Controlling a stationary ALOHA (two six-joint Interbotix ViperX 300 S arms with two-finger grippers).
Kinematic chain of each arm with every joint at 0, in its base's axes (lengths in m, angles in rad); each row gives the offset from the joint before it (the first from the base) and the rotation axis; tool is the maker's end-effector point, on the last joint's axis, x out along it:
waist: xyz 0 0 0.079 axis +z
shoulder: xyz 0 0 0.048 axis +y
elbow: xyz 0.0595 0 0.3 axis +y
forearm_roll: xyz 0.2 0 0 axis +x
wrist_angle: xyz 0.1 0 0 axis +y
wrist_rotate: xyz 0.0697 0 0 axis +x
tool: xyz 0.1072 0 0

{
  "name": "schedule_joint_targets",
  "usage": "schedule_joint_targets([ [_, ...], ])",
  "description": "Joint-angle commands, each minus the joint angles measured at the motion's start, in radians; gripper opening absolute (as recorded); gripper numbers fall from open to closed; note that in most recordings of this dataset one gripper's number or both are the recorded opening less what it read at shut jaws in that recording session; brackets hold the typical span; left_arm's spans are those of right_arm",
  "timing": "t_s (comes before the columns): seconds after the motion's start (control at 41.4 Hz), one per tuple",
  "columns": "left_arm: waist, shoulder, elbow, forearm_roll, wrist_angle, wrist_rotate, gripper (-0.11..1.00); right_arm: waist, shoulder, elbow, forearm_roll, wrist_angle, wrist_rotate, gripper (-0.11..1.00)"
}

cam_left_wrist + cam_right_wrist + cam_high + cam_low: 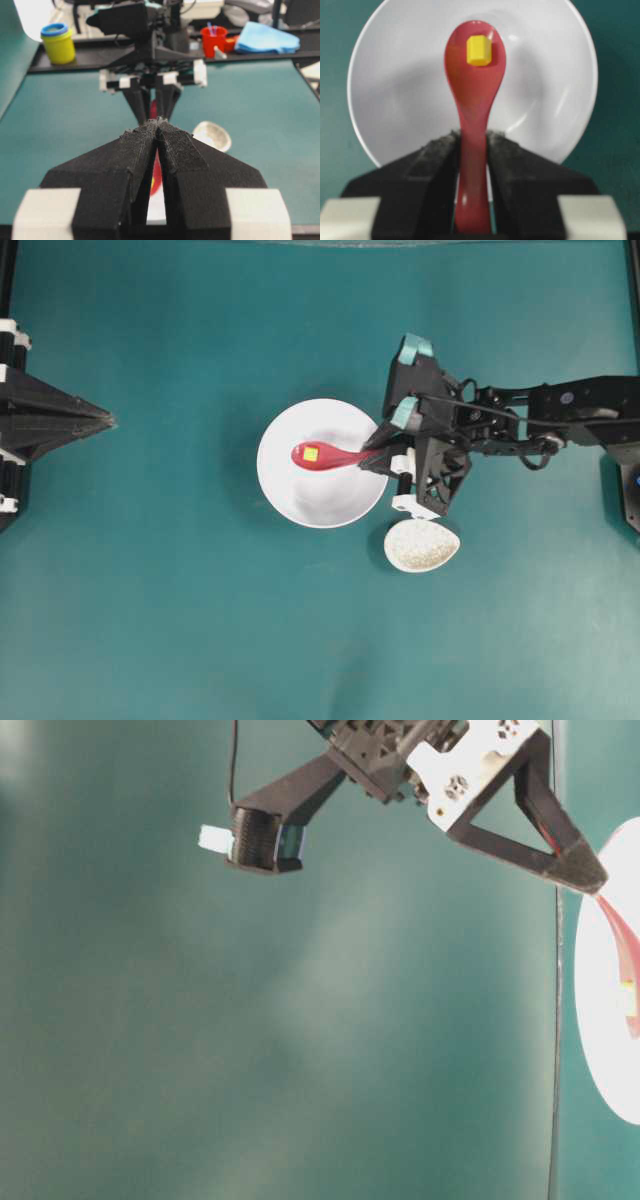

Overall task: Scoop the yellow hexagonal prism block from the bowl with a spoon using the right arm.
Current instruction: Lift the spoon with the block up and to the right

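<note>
Because the block (479, 50) is carried in the scoop, the spoon (472, 130) is pinched by its handle in the right gripper (472, 150) and kept level over the bowl (410, 115). The gripper is stationed at the bowl's 3 o'clock rim. The left gripper (158, 131) is pressed together, empty.

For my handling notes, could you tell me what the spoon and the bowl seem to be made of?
Spoon: glossy pink-red, with bright highlights along the handle; probably glazed ceramic or hard plastic.
Bowl: plain white, smooth, with soft streaks of reflected light; likely ceramic or melamine, not settled by looks.
</note>
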Motion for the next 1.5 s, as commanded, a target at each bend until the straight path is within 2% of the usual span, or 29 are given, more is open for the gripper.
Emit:
schedule_joint_targets([
  [0.0,0.0,0.005,-0.029,0.002,-0.006,0.0,0.06,0.003,-0.048,-0.002,-0.002,-0.011,-0.002,0.25],
  [0.362,0.0,0.005,-0.029,0.002,-0.005,0.0,0.06,0.003,-0.15,0.018,-0.002,-0.002,-0.008,0.25],
  [0.725,0.0,0.005,-0.031,0.003,-0.006,0.0,0.06,0.0,-0.244,-0.002,-0.067,0.055,-0.008,0.25],
  [1.473,0.0,-0.011,-0.034,0.0,-0.005,-0.015,0.06,-0.005,-0.255,-0.026,-0.123,0.048,-0.009,0.25],
])
